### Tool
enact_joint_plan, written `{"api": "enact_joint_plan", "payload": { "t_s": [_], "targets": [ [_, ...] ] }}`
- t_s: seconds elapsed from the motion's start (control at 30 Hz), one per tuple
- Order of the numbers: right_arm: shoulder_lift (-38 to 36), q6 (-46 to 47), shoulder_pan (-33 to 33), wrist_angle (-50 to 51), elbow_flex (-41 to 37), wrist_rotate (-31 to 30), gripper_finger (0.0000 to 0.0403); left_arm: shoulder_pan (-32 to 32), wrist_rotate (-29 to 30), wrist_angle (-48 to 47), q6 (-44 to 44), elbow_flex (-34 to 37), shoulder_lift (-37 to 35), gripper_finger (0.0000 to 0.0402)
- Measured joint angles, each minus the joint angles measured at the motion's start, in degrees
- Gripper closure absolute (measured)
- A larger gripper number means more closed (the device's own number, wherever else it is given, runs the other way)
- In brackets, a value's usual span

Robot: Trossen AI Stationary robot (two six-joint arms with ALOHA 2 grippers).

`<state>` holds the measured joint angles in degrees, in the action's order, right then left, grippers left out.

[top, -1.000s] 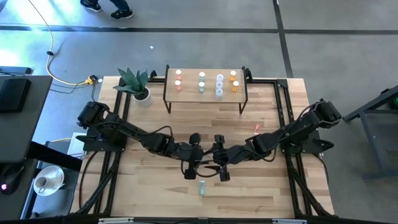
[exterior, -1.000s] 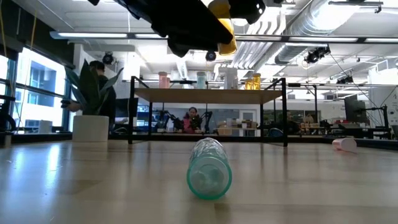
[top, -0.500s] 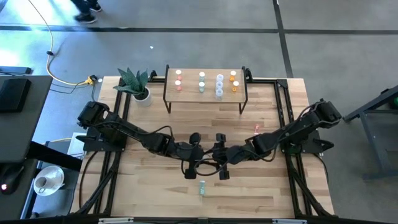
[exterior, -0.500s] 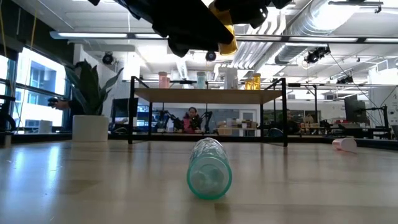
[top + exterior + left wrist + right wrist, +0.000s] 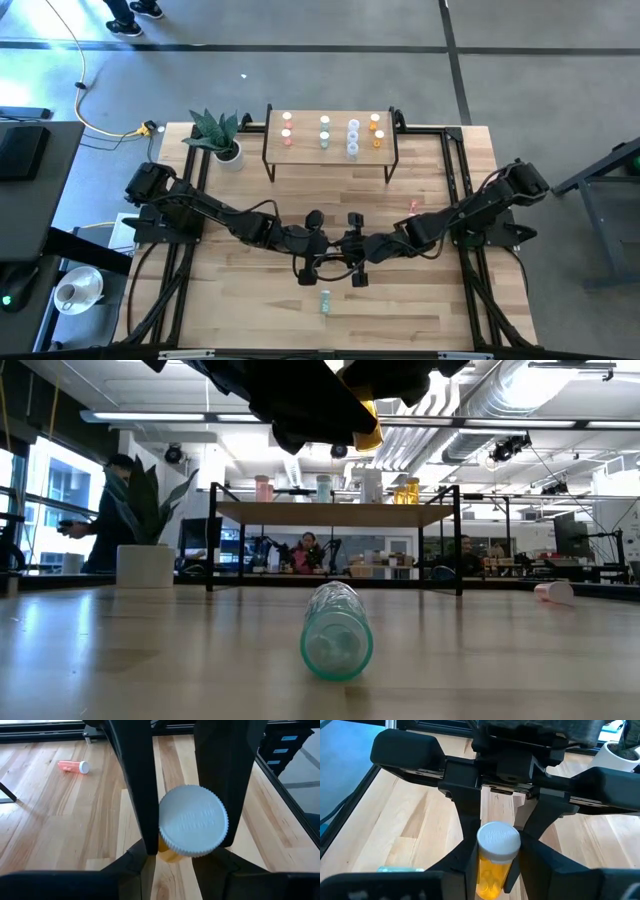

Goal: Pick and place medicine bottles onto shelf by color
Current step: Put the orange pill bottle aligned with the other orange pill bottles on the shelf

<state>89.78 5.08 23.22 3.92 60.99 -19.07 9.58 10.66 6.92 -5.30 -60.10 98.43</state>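
Right wrist view: right gripper (image 5: pixel 492 870) fingers clamped on orange bottle (image 5: pixel 493 860); left gripper (image 5: pixel 187 842) fingers pinching its body lower down, above surface (image 5: pixel 400 300), well apart from shelf (image 5: pixel 330 150).

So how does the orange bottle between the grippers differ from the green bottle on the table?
The orange bottle is held in the air by both grippers; the green bottle lies free on the table. The orange one stands upright; the green one is on its side. Both are small see-through cylinders.
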Motion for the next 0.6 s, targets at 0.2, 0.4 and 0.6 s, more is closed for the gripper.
{"api": "enact_joint_plan", "payload": {
  "t_s": [0.2, 0.4, 0.6],
  "targets": [
    [0.0, 0.0, 0.0, 0.1, 0.0, 0.3, 0.0302, -0.1, -1.3, 0.0, -0.1, 0.0, 0.0, 0.0292],
    [0.0, 0.0, 0.0, 0.1, 0.0, 0.6, 0.0303, 0.0, -1.6, -0.1, 1.9, 0.0, 0.0, 0.0273],
    [-0.3, 0.0, 0.1, 1.2, 0.0, 0.8, 0.0303, 0.2, -0.5, -0.3, 3.0, 0.0, 0.0, 0.0223]
  ]
}}
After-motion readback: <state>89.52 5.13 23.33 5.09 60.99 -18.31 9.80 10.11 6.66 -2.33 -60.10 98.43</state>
